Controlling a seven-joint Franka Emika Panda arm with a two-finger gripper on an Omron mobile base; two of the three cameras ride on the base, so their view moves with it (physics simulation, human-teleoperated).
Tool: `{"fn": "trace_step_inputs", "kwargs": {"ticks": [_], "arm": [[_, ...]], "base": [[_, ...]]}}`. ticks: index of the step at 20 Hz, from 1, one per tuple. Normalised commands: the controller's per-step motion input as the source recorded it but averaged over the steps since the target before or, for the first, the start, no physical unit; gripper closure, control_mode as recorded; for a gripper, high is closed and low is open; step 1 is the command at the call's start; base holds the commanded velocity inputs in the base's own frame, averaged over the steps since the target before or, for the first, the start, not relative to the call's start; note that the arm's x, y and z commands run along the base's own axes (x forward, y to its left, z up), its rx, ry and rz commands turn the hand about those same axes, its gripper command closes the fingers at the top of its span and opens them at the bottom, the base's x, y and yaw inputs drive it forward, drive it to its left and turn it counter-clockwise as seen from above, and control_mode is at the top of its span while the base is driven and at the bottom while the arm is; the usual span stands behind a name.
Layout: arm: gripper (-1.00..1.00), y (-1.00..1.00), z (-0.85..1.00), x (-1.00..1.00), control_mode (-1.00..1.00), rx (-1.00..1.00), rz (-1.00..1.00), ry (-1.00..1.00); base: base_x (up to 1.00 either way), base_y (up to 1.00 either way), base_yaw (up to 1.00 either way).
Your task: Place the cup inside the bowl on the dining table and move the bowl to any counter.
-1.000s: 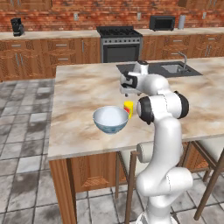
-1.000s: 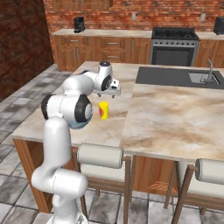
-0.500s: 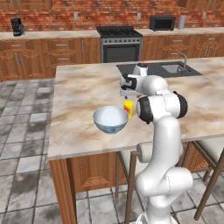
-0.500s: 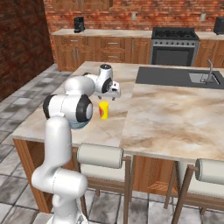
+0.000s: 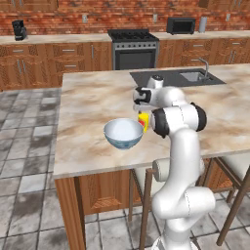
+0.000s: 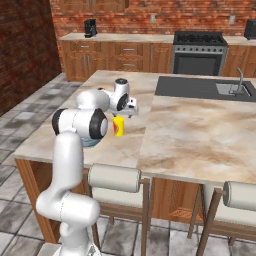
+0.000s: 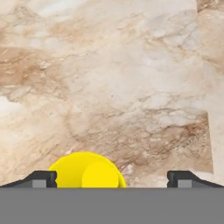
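Note:
The small yellow cup stands upright on the dining table, just right of the bowl, which is white inside and blue-grey outside. My gripper hangs open a little above the cup, pointing down. In the right base view the cup is under the gripper, and my arm hides most of the bowl. In the hand view the cup lies at the bottom between the fingertips, nearer the left one, with the open gripper holding nothing.
A dark inset sink lies at the table's far right. Wooden counters with a stove, coffee maker and microwave line the brick wall. Padded stools stand at the table's near edge.
The hand has sunk slightly toward the cup. The jaws stay wide open; the cup and bowl have not moved.

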Motion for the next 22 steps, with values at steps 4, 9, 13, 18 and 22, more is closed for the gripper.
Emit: {"fn": "trace_step_inputs", "kwargs": {"ticks": [4,9,13,18,22], "arm": [[-1.00,0.00,-0.16,0.18,-1.00,0.00,0.02,0.00],[-1.00,-0.14,-0.02,0.27,-1.00,0.00,0.02,0.00],[-1.00,-0.22,0.00,0.16,-1.00,0.00,0.02,0.00],[-1.00,-0.19,0.00,0.00,-1.00,0.00,0.02,0.00],[-1.00,-0.16,0.00,-0.14,-1.00,0.00,0.03,0.00]], "base": [[0.00,0.00,0.00],[0.00,0.00,0.00],[0.00,0.00,0.00],[0.00,0.00,0.00],[0.00,0.00,0.00]]}}
